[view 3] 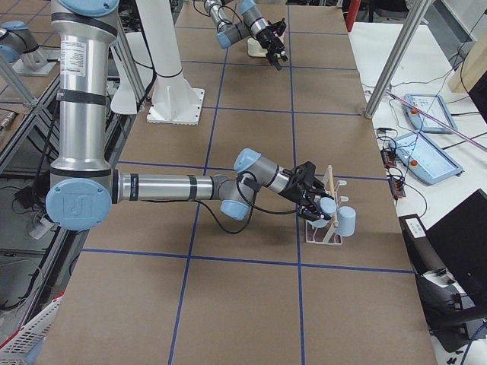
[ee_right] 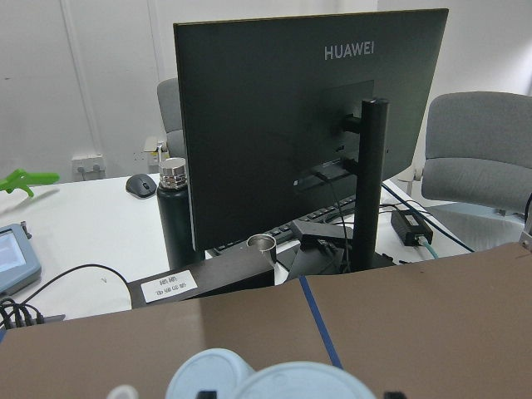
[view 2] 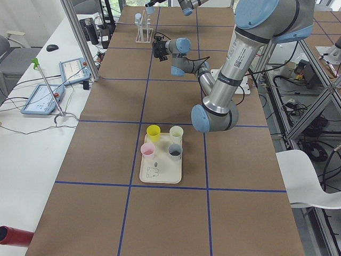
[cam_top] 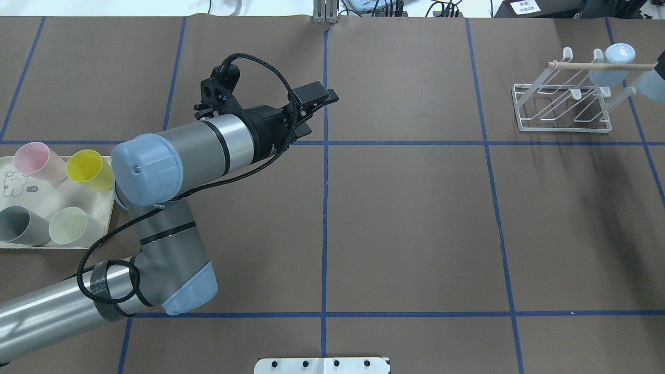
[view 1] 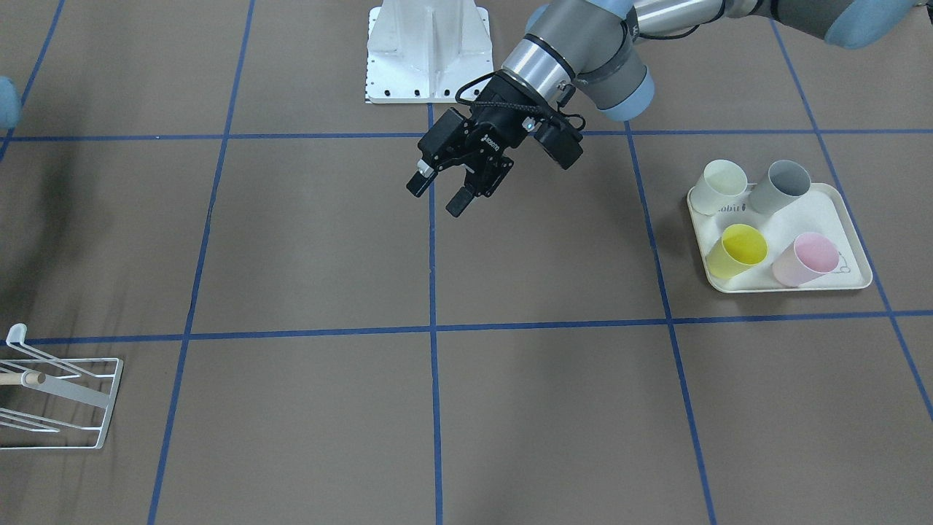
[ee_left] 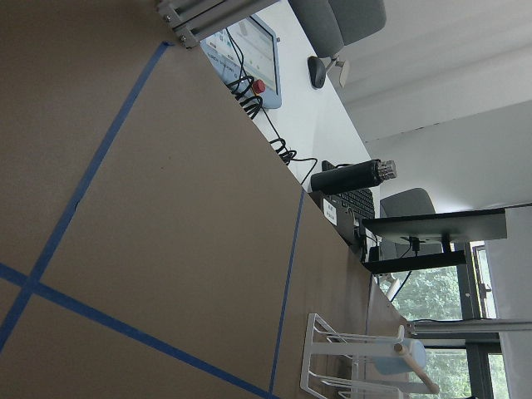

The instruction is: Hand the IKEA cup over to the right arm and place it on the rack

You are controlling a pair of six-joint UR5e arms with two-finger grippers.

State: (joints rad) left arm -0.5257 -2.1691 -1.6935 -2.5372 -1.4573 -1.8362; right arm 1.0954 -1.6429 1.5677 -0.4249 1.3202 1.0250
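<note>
Fingers point(view 1: 420, 182) of left tool point(view 1: 439, 194) wide, empty, angled down; right tool point(view 3: 313, 205) at rack point(view 3: 326, 239): closed on a cup.

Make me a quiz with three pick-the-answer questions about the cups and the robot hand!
1. Where is the yellow cup?
A. on the rack
B. on the tray
C. in a gripper

2. How many cups stand on the tray?
A. two
B. four
C. six

3. How are the fingers of the left gripper?
A. shut tight together
B. shut on a cup
C. open, holding nothing

Answers:
1 B: it stands on the tray beside the pink cup.
2 B: they are the yellow cup, pink cup, grey cup and cream cup.
3 C: the front-facing view shows a gap between the fingers, with only table behind.
</note>
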